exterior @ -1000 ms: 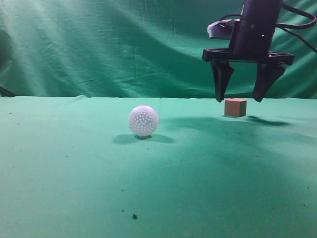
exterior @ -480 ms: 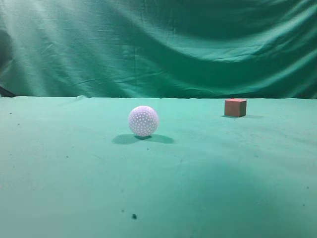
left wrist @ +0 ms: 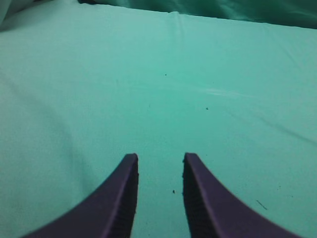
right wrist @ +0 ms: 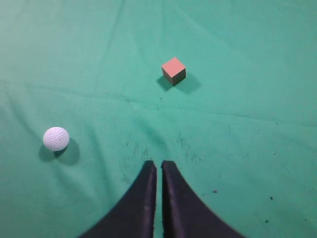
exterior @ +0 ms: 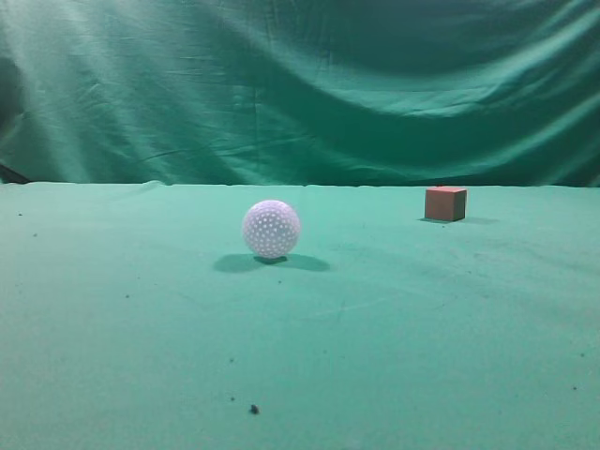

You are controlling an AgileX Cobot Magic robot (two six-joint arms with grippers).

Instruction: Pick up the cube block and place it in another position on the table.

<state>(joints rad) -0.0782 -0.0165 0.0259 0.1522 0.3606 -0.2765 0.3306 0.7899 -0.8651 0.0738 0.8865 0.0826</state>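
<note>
The reddish-brown cube block (exterior: 445, 203) rests on the green table (exterior: 394, 337) at the far right, alone. It also shows in the right wrist view (right wrist: 174, 70), well ahead of my right gripper (right wrist: 159, 163), which is high above the table, shut and empty. My left gripper (left wrist: 159, 157) is open and empty over bare green cloth (left wrist: 208, 59); the cube is out of its view. Neither gripper shows in the exterior view.
A white dimpled ball (exterior: 271, 229) sits left of the table's middle; in the right wrist view it (right wrist: 56, 139) lies to the left. A draped green backdrop (exterior: 281, 84) rises behind the table. Dark specks (exterior: 254, 409) dot the cloth.
One second ago my right gripper hung open just above the cube. It has since risen out of the exterior view, leaving the cube where it stood. The ball has not moved.
</note>
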